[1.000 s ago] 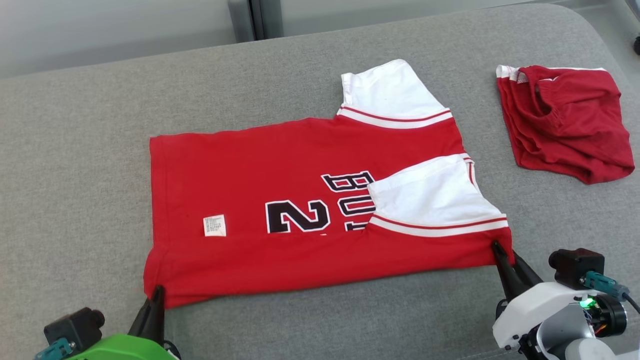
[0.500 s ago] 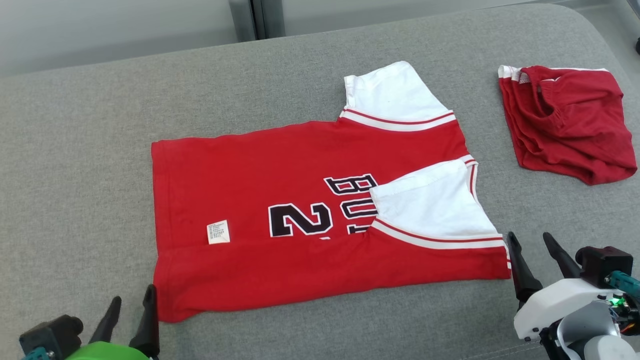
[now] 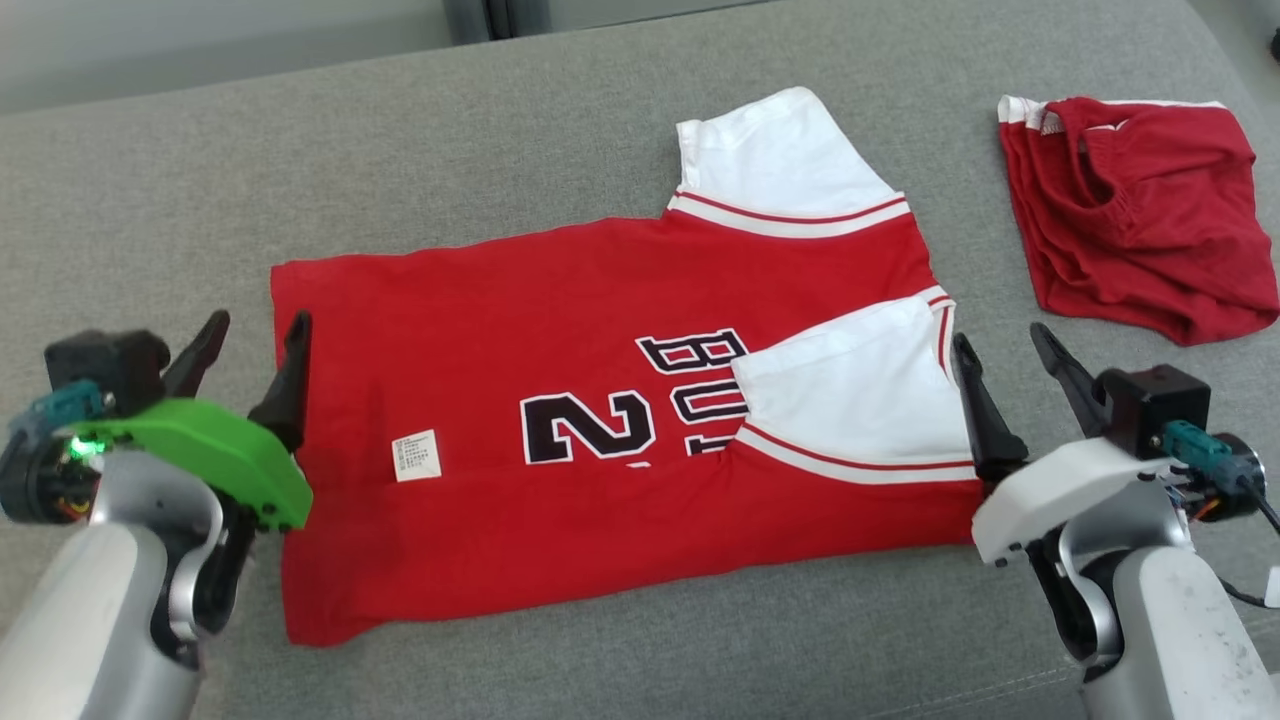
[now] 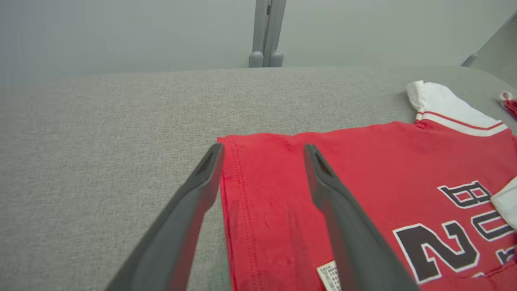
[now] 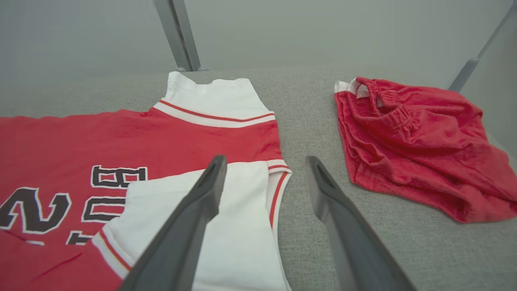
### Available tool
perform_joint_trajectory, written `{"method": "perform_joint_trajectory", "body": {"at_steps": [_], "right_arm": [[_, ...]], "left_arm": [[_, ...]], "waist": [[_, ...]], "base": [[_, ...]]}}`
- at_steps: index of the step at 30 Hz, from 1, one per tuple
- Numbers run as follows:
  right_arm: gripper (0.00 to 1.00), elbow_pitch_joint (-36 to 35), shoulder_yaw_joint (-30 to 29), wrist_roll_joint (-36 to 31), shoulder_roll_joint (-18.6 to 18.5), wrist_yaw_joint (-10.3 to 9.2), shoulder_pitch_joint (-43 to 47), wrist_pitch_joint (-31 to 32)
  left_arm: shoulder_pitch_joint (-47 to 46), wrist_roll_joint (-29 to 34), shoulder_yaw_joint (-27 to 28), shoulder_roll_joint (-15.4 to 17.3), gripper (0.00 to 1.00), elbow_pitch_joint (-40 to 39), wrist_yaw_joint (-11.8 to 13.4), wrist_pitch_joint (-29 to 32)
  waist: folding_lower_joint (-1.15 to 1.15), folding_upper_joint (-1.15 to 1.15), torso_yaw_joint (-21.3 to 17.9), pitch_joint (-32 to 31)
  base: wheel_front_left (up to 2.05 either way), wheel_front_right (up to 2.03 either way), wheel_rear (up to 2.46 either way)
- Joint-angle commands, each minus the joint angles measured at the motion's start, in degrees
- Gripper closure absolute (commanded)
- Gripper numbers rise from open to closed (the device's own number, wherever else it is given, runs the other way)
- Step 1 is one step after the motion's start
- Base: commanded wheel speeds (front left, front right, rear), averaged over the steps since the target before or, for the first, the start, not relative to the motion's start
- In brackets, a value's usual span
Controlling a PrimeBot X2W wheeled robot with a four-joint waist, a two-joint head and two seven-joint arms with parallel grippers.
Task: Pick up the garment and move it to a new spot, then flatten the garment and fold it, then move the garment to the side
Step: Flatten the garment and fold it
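The garment (image 3: 560,340) is a red jersey with white sleeves and black lettering, lying flat on the grey cushion with its near long edge folded over and one sleeve folded onto its front. My left gripper (image 3: 255,335) is open and empty over the jersey's left hem edge (image 4: 242,190). At the collar end, beside the folded white sleeve (image 5: 242,226), my right gripper (image 3: 1000,345) hangs open with nothing between its fingers. The wrist views show both pairs of fingers spread wide above the cloth.
A second red garment (image 3: 1130,220) lies bunched at the back right of the cushion (image 3: 150,220), also seen as a red heap (image 5: 412,141) right of my right fingers. Grey metal posts (image 4: 266,36) stand behind the cushion's far edge.
Both grippers let go of the jersey's near folded edge, opened wide, and moved up along its two ends. The head camera has tilted slightly.
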Motion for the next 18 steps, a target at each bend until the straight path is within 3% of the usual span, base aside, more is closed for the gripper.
{"method": "perform_joint_trajectory", "body": {"at_steps": [1,9,18], "right_arm": [[0.00,0.4,0.7,-0.4,-0.2,-0.08,-1.8,0.1],[0.00,1.8,3.0,-1.6,-0.2,-0.08,-7.5,-0.6],[0.00,3.4,3.7,-2.1,-0.4,-0.08,-10.7,-0.8]], "left_arm": [[-3.5,0.8,-0.4,-0.3,0.00,2.8,-0.8,0.6],[-15.7,2.1,-1.8,-0.9,0.00,16.9,-2.6,2.7],[-21.7,2.7,-3.3,-0.1,0.00,26.5,-4.1,5.6]], "waist": [[0.00,0.00,-1.6,2.8],[0.00,0.00,-3.5,8.5],[0.00,0.00,-4.1,10.9]], "base": [[0.00,0.00,0.00],[0.00,0.00,0.00],[0.00,0.00,0.00]]}}
